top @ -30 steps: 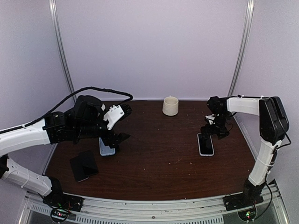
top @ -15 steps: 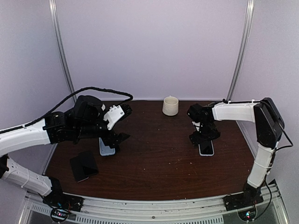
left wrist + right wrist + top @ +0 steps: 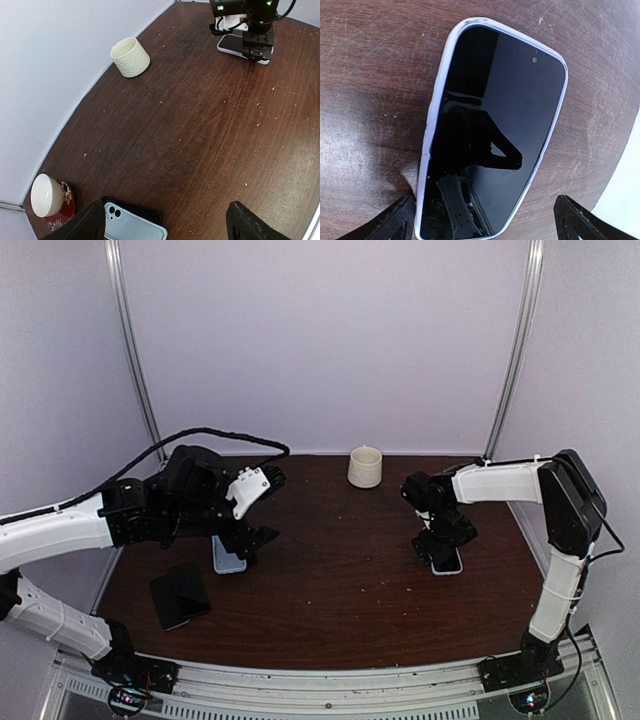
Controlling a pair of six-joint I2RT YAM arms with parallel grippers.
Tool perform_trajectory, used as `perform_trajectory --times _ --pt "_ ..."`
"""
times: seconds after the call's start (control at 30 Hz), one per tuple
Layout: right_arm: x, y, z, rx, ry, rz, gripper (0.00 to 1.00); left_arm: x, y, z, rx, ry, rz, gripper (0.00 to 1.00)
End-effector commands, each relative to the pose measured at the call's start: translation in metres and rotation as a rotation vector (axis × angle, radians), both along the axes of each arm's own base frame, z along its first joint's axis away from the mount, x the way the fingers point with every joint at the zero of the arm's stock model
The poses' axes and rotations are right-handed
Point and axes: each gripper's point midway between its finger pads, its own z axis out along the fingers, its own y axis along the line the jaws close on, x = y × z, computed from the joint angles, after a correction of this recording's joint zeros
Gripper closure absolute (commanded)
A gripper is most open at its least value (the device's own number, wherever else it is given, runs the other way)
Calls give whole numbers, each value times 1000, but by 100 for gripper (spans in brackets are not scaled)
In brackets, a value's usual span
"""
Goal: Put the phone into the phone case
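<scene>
The phone (image 3: 492, 135) lies screen up on the right of the table, black glass with a pale rim; it also shows as the phone (image 3: 450, 565) and the phone (image 3: 231, 44). My right gripper (image 3: 487, 225) is open and low over it, one finger on each side of its near end, as the right gripper (image 3: 445, 540) shows from above. A light blue phone case (image 3: 132, 226) with two camera holes lies on a black flat piece at the left, the case (image 3: 228, 558). My left gripper (image 3: 167, 231) hovers open over it, as the left gripper (image 3: 262, 510) shows.
A cream ribbed cup (image 3: 365, 467) stands at the back middle, the cup (image 3: 130, 57). A red patterned cup with a white inside (image 3: 47, 197) sits at the back left corner. A black flat slab (image 3: 180, 595) lies near the front left. The table edge (image 3: 620, 195) is just right of the phone.
My right arm has swung in from behind the phone and come down over it, fingers still wide. The left arm has barely shifted.
</scene>
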Motion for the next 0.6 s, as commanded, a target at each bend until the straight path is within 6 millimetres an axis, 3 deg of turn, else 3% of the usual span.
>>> perform_trajectory --times 0.0,0.07,0.17,0.27,0.37,0.47,0.57 --pt "13 16 26 53 -83 33 1 25 5 1 12 4 118 8" --pt "19 25 40 73 -135 49 1 43 21 -13 39 85 249 4" --pt "26 36 59 106 -209 72 1 69 70 -50 22 369 522 4" --pt "28 45 67 141 -249 94 1 74 121 -97 -64 668 764 15" --pt "25 53 66 171 -254 118 1 71 132 -128 -170 840 843 36" --pt "21 54 57 164 -237 138 1 80 141 -146 -187 878 913 51" --pt "17 51 50 149 -224 146 1 88 143 -159 -180 903 949 53"
